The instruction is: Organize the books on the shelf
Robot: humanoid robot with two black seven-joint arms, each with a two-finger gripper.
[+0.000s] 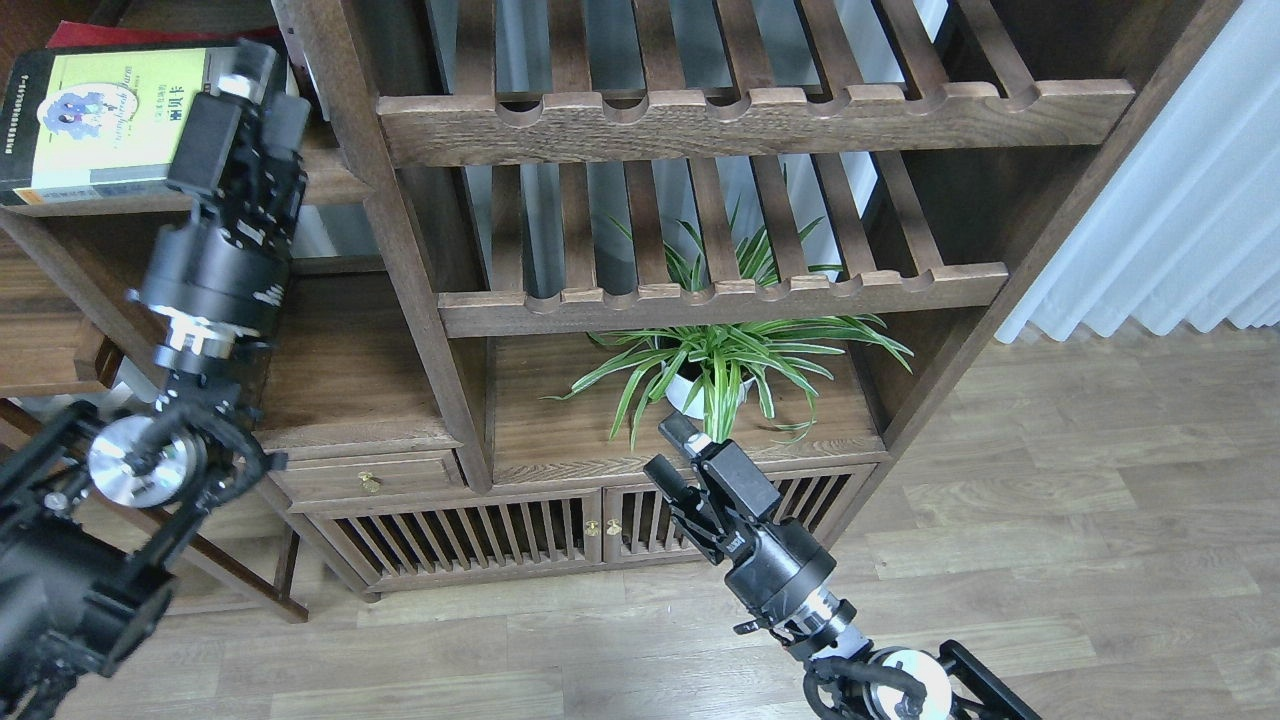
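The black book with the yellow-green panel lies flat on the dark shelf board at the top left. A sliver of the red book shows behind it. The white-lilac book shows only as a thin edge against the divider. My left gripper is raised in front of the black book's right end, its two fingers apart. I cannot tell whether it touches the book. My right gripper is low at the centre, in front of the cabinet doors, open and empty.
Two slatted racks with notched rails fill the bookcase's right bay. A spider plant in a white pot stands under them. Below are a small drawer and slatted doors. A white curtain hangs at the right.
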